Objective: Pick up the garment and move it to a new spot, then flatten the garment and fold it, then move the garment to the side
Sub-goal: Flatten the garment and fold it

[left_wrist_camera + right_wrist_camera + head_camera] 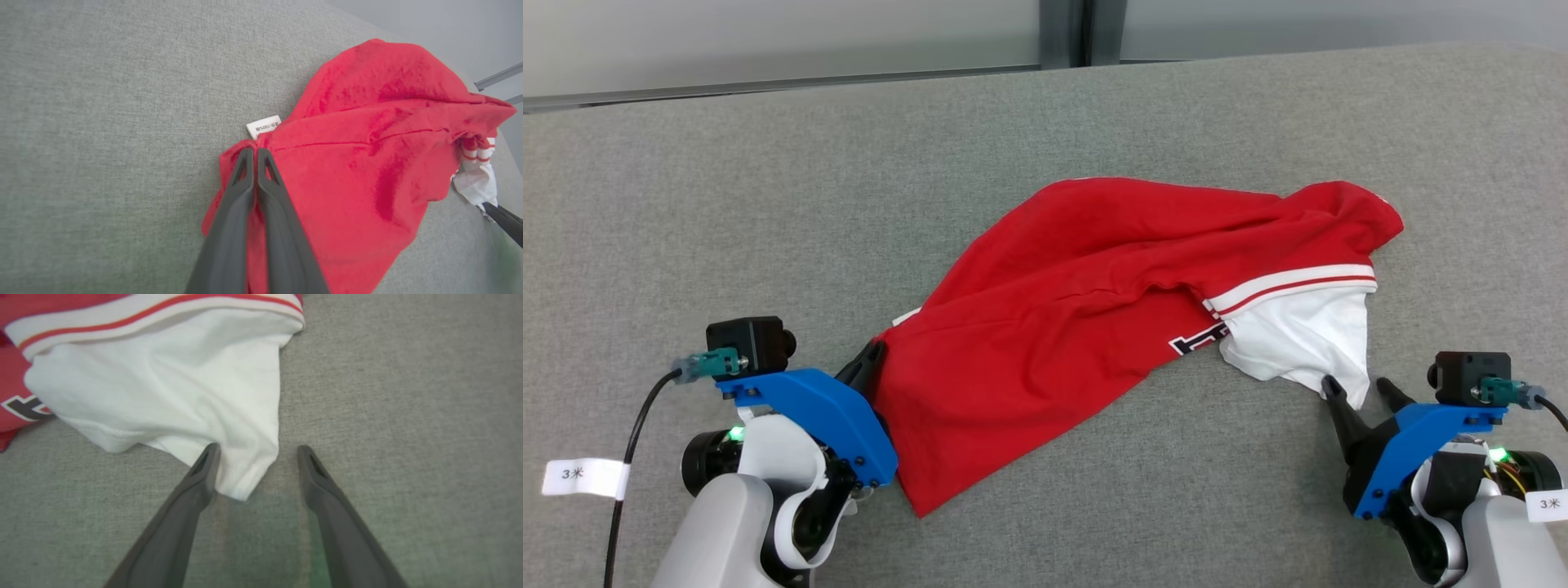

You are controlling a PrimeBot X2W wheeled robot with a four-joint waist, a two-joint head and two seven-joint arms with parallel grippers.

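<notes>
Left gripper [256, 152] clamped on garment [1094, 269] edge, right gripper [257, 451] spread — astride white corner [245, 473]

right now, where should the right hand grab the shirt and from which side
Take the shirt by the pointed corner of its white part, coming from the robot's side, low over the table. That corner tapers thin and lies between the fingers of the open right hand. The left hand is shut on the red hem.
</notes>
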